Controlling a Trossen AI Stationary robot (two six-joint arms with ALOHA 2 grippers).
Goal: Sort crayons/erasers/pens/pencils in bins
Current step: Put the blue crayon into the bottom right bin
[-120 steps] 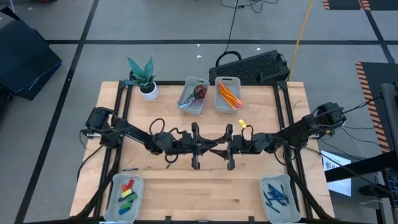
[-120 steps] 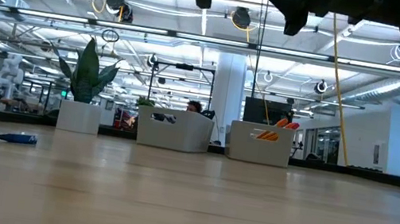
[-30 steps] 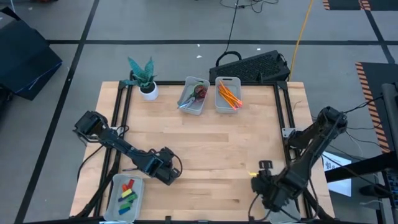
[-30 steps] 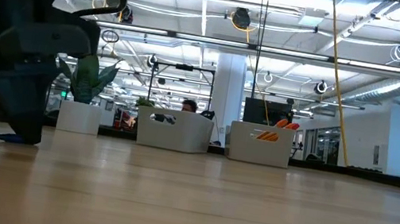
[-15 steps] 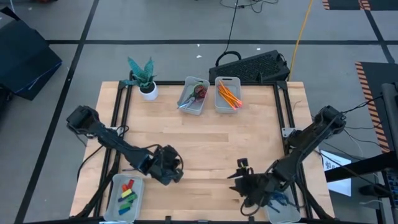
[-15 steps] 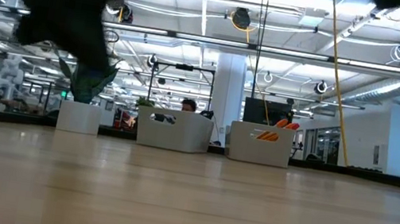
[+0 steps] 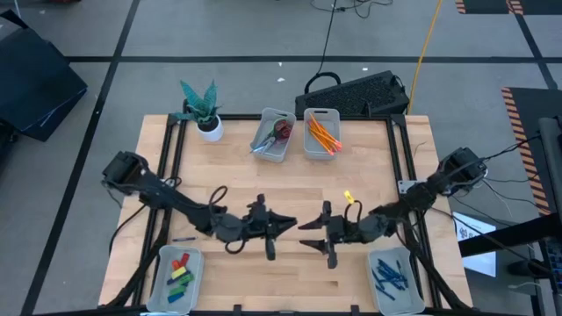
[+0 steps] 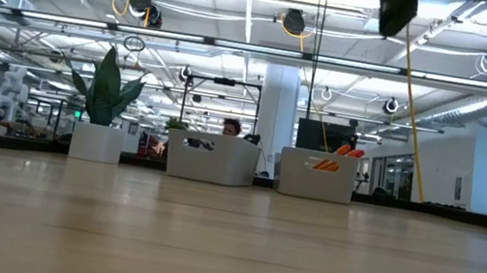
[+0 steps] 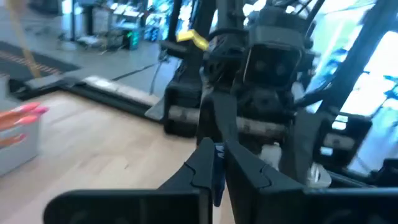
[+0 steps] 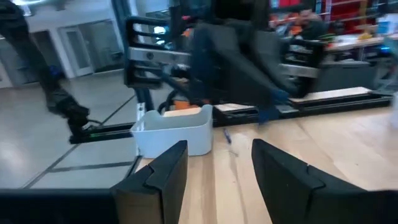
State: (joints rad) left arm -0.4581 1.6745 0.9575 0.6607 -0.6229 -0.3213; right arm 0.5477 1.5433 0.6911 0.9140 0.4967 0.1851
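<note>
Here, both arms reach over the middle of the wooden table [image 7: 369, 175] and face each other, fingertips nearly meeting. The left gripper [image 7: 286, 224] is raised above the table with its fingers pressed together on a blue stick [image 9: 216, 169]. The stick is slim and mostly hidden, so whether it is a crayon or a pen cannot be told. The right gripper [image 7: 307, 242], just right of the left one, holds nothing, and its fingers [image 10: 163, 169] stand spread with a clear gap.

Four bins sit on the table:
- The near left bin [image 7: 163, 279] holds red, green and blue erasers [image 7: 181, 272].
- The near right bin [image 7: 376, 283] holds dark blue pens [image 7: 391, 276].
- At the far edge, the right-hand far bin [image 7: 321, 115] holds orange pencils [image 7: 323, 134].
- The left-hand far bin [image 7: 263, 122] beside it holds mixed items too small to name.

A potted plant [image 7: 204, 110] stands at the far left. A black case with a handle lies beyond the table.
</note>
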